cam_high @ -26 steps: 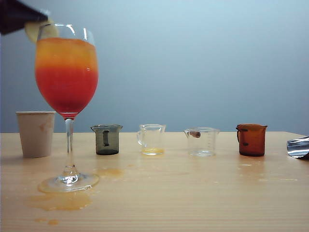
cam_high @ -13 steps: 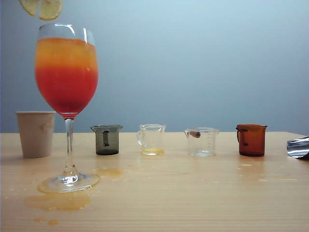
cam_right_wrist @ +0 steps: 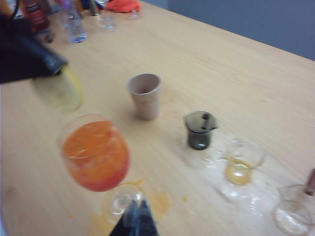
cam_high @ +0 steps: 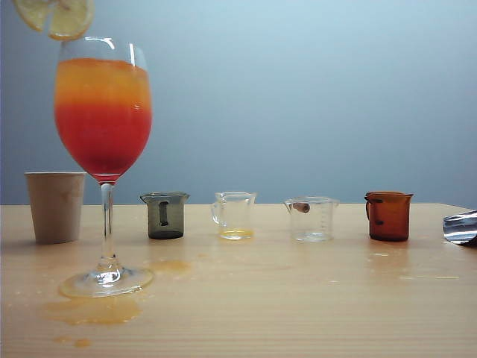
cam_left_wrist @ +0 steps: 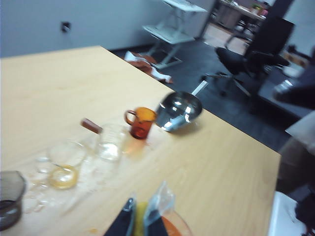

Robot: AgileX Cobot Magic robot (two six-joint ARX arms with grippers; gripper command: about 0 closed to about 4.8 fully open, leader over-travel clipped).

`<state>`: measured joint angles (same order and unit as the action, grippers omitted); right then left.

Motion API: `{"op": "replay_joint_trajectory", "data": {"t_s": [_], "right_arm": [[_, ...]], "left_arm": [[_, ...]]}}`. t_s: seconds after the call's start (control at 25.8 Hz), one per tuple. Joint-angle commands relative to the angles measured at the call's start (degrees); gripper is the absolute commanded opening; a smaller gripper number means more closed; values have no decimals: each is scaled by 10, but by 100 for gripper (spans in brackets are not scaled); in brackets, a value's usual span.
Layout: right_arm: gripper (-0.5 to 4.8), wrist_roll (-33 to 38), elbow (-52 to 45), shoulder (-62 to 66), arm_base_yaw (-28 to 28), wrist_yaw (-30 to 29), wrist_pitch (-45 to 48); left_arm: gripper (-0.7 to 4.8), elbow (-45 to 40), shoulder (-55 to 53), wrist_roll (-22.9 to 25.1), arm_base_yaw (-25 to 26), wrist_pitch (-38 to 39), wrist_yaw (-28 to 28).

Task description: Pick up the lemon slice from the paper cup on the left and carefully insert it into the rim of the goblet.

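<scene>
Exterior view: the lemon slice (cam_high: 56, 16) hangs at the top edge of frame, just above the rim of the goblet (cam_high: 103, 112) and a little to its left; its lower edge sits close over the glass lip but I read them as apart. The slice faces the camera flat, and a split in it shows at the lower edge. The holder is out of frame here. The paper cup (cam_high: 55, 206) stands on the table (cam_high: 298, 298) left of the goblet's stem, with nothing visible above its rim. Left wrist view: the left gripper (cam_left_wrist: 140, 221) shows at the frame edge, fingers pressed together on a yellow sliver that I take to be the slice seen edge-on, with the orange drink directly beyond the tips. Right wrist view: the left arm's dark gripper holds the slice (cam_right_wrist: 61, 89) above and to the far side of the goblet's mouth (cam_right_wrist: 96, 152), cup side; the paper cup (cam_right_wrist: 144, 96) is empty as far as I can see. The right gripper (cam_right_wrist: 135, 221) points at the goblet's foot from the near side, jaws closed, holding nothing. Judgement: the slice must come down and shift slightly toward the goblet so its cut straddles the lip; the left arm is the one placed for it.
</scene>
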<state>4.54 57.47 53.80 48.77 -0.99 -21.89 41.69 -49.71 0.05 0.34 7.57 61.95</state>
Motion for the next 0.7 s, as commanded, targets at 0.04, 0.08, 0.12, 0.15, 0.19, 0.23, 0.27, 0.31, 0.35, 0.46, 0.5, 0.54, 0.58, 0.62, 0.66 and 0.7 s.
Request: {"op": "replay_joint_trajectory", "data": {"t_s": [0.04,0.08,0.12,0.15,0.19,0.23,0.27,0.31,0.35,0.46,0.5,0.54,0.58,0.62,0.66,0.7], "right_arm": [[-5,2,4,2,2,2,11],[-5,2,4,3,2,2,12],[-5,2,4,3,2,2,11],[-5,2,4,3,2,2,11],[-5,2,4,3,2,2,11],[-5,2,4,3,2,2,11],[-5,2,4,4,2,2,12],[-5,2,4,4,2,2,11],[-5,2,4,5,2,2,11],[-5,2,4,5,2,2,12],[-5,2,4,5,2,2,12],[-5,2,4,5,2,2,12],[-5,2,4,5,2,2,12],[-5,2,4,5,2,2,12],[-5,2,4,5,2,2,12],[-5,2,4,5,2,2,12]], "left_arm": [[-5,0,1,2,-22,-14,-1],[-5,0,2,2,-35,-18,-5],[-5,0,1,2,-40,-18,-9],[-5,0,1,2,-41,-19,-12],[-5,0,1,2,-41,-20,-13],[-5,0,1,2,-41,-22,-13],[-5,0,1,2,-41,-24,-13],[-5,0,1,2,-41,-25,-13],[-5,0,1,2,-40,-25,-13],[-5,0,1,2,-40,-24,-13],[-5,0,1,2,-40,-23,-13],[-5,0,1,7,-40,-21,-13],[-5,-1,1,9,-40,-21,-13],[-5,-1,0,9,-40,-21,-14],[-5,-1,0,11,-40,-21,-14],[-5,-1,-2,16,-40,-21,-14]]}}
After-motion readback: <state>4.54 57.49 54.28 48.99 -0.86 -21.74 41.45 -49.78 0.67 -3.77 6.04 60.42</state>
